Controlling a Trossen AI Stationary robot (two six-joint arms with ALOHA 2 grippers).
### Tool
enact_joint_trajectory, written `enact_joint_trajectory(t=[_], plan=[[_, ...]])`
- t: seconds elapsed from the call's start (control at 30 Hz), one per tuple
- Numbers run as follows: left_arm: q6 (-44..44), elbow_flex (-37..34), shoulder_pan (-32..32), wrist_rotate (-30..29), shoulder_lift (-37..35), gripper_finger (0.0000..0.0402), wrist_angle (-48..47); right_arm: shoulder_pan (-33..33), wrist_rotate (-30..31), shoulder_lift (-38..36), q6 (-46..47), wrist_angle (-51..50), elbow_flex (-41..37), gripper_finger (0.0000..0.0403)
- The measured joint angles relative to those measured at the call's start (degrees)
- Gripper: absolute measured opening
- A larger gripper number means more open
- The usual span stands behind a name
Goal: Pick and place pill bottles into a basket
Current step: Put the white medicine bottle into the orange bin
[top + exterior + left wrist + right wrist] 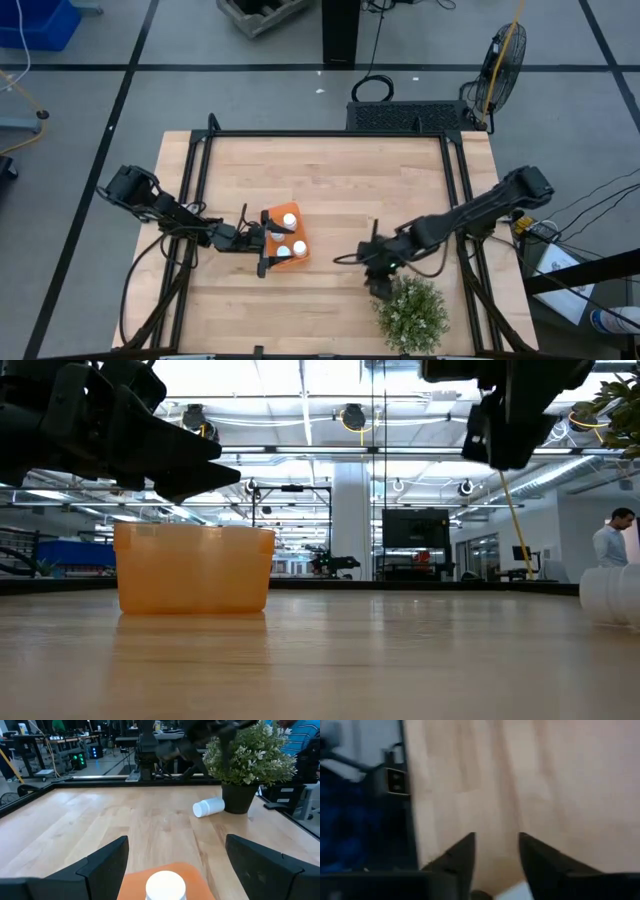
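The orange basket point(292, 232) point(190, 570) stands on the table left of centre, with four white pill bottles point(289, 219) upright in it. One cap point(165, 886) shows in the left wrist view. My left gripper point(264, 241) point(175, 840) points level over the basket's left side, open, one finger toward each short side, above the rim in the low view. Another pill bottle point(209, 807) point(610, 595) lies on its side against the plant's pot. My right gripper point(376, 278) point(497, 850) hangs above it, tilted down, open a little, with nothing between its fingers.
A green bushy plant point(411, 312) in a dark pot point(240, 797) stands near the table's near right corner, close under the right arm. A black frame point(330, 133) runs along the table's edges. Bare wood lies between the basket and the plant.
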Motion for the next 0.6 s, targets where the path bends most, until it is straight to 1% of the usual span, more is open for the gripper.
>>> enact_joint_trajectory(t=[0.1, 0.17, 0.27, 0.33, 0.4, 0.6], plan=[[0.5, 0.0, 0.0, 0.0, 0.0, 0.0335, 0.0, -0.1, -5.5, 3.6, 2.1, 5.3, 0.0, 0.0204], [0.7, 0.0, 0.0, 0.0, 0.0, 0.0335, 0.0, -0.4, -8.0, 5.7, 2.9, 7.6, 0.1, 0.0249], [0.8, 0.0, 0.0, 0.0, 0.0, 0.0335, 0.0, -1.6, -9.7, 8.0, 2.6, 6.7, 0.1, 0.0294], [0.8, 0.0, 0.0, 0.0, 0.0, 0.0335, 0.0, -2.5, -9.7, 8.9, 2.2, 4.5, 0.1, 0.0309], [0.8, 0.0, 0.0, 0.2, 0.0, 0.0335, 0.1, -3.3, -10.0, 9.2, 1.9, 1.3, 0.1, 0.0312], [0.5, 0.0, 0.0, 0.2, 0.0, 0.0335, 0.1, -7.4, -13.1, 8.1, 2.0, -12.3, 0.1, 0.0296]])
